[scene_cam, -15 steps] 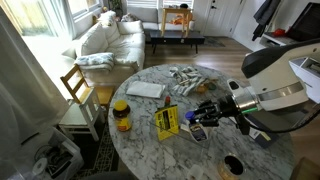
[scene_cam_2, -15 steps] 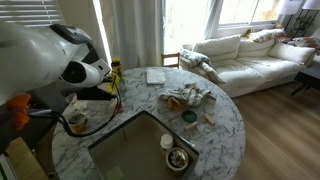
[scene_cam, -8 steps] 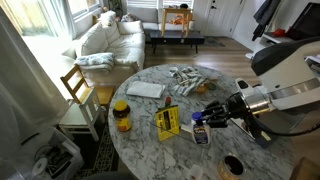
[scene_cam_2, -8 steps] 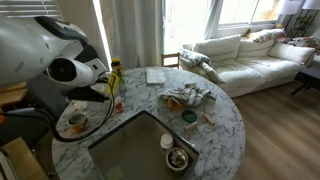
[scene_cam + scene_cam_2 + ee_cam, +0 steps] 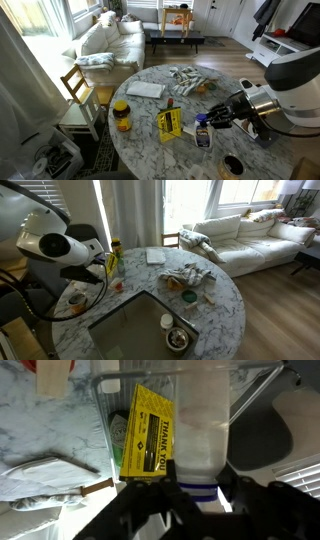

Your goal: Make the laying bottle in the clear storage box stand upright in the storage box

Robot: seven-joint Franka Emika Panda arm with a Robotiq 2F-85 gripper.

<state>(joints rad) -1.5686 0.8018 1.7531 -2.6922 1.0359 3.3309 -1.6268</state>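
The upright bottle, probably light, rigid, slick plastic that may swivel, hangs clamped at its blue-banded end in the gripper over the clear storage box; a mid-body hold looks steadier.

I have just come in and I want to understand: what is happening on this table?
At a round marble table, the robot's gripper has its jaws closed on a small pale bottle with a blue band. It holds the bottle at the clear storage box, close to a yellow packet. Whether the bottle already stands on the box floor cannot be told. A yellow-lidded jar stands apart on the table, untouched.
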